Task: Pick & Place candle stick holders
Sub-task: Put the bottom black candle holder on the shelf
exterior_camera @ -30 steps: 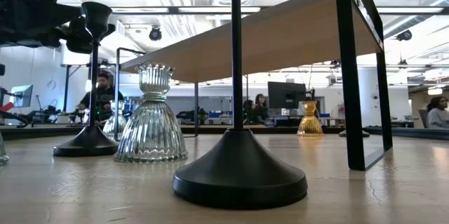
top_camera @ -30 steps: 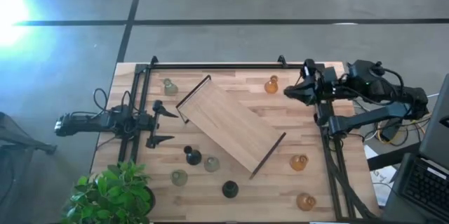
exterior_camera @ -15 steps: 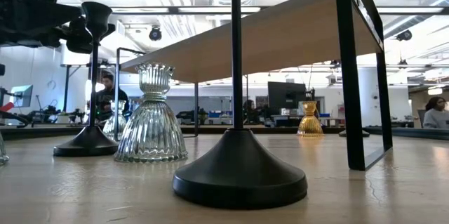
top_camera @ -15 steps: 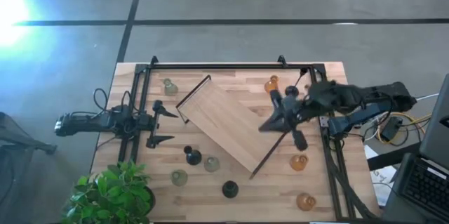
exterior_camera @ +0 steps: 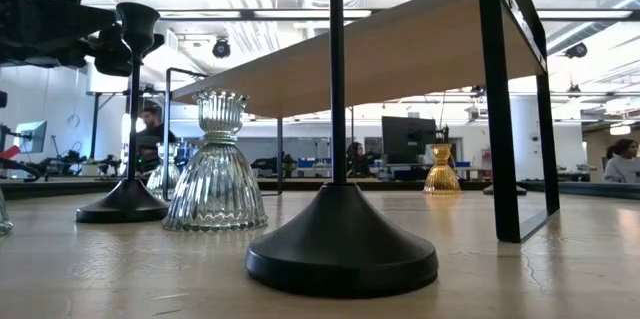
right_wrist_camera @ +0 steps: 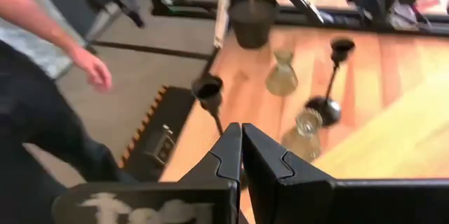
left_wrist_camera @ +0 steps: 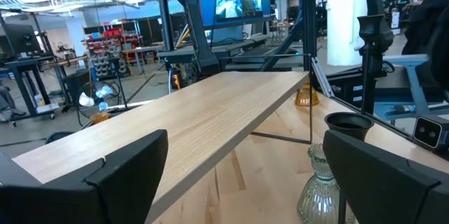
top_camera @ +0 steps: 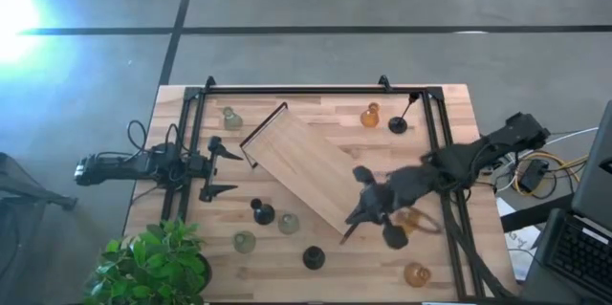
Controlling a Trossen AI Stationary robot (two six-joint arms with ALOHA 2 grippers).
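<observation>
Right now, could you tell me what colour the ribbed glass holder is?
Pale green ribbed glass holder, clearest in low view.

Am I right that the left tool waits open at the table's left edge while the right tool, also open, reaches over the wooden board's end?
Not quite: the right tool is shut, its fingers pressed together in the right wrist view. The left tool does wait open at the table's left edge, and the right arm does reach over the wooden board's end.
</observation>
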